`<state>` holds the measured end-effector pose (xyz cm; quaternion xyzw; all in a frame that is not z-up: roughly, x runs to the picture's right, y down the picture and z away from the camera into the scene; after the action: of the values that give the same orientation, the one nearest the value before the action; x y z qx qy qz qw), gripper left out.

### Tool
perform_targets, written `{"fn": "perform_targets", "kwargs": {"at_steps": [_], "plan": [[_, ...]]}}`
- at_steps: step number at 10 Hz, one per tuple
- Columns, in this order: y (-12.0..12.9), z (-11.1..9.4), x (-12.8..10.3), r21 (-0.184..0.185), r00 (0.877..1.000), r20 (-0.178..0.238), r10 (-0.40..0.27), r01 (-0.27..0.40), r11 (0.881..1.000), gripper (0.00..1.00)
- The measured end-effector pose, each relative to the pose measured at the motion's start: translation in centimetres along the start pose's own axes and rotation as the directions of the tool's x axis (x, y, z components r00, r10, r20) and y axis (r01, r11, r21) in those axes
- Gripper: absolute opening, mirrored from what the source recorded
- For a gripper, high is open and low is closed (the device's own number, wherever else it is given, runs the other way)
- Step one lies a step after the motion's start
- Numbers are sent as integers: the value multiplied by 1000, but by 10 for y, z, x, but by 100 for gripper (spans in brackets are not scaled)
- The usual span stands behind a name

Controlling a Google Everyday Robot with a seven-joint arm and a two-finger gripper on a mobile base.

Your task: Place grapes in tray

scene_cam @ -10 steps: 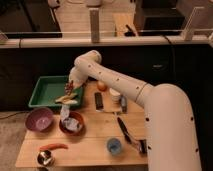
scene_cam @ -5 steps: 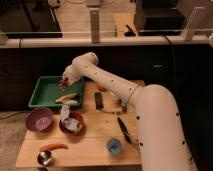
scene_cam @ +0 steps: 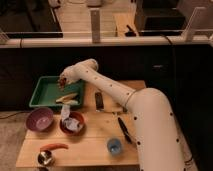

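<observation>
The green tray [scene_cam: 46, 93] lies at the table's back left. My gripper [scene_cam: 62, 82] hangs over the tray's right part, above its floor. A small dark reddish lump, the grapes [scene_cam: 62, 78], sits at the gripper's tip and is held off the tray. The arm reaches in from the lower right and hides part of the table behind it.
A pale yellowish long item [scene_cam: 67, 98] lies at the tray's front right edge. A purple bowl [scene_cam: 40, 119] and a red bowl [scene_cam: 71, 123] with white contents stand in front. A red pepper [scene_cam: 54, 147], metal bowl [scene_cam: 45, 158], blue cup [scene_cam: 115, 145] and black objects [scene_cam: 98, 100] lie nearby.
My gripper has moved left and slightly up, over the tray's inside, with the reddish lump staying at its tip.
</observation>
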<state>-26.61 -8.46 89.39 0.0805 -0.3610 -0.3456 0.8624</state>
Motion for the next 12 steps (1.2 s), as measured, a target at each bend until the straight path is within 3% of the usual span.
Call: {"fn": "perform_targets", "kwargs": {"at_steps": [2, 4, 5, 6, 7, 8, 10, 12], "plan": [[-7, 9, -8, -21, 999, 42, -3, 4, 1000, 79], [-7, 13, -7, -69, 992, 126, 31, -22, 997, 80], [-9, 14, -11, -117, 982, 168, 90, -71, 991, 80], [-7, 8, -13, -138, 967, 198, 162, -136, 981, 80], [-4, -2, -13, -130, 955, 215, 204, -180, 975, 80], [-1, -22, -16, -86, 943, 255, 215, -199, 976, 80], [0, -36, -20, -28, 939, 300, 165, -165, 986, 80], [-1, -35, -23, -27, 939, 305, 160, -160, 987, 80]]}}
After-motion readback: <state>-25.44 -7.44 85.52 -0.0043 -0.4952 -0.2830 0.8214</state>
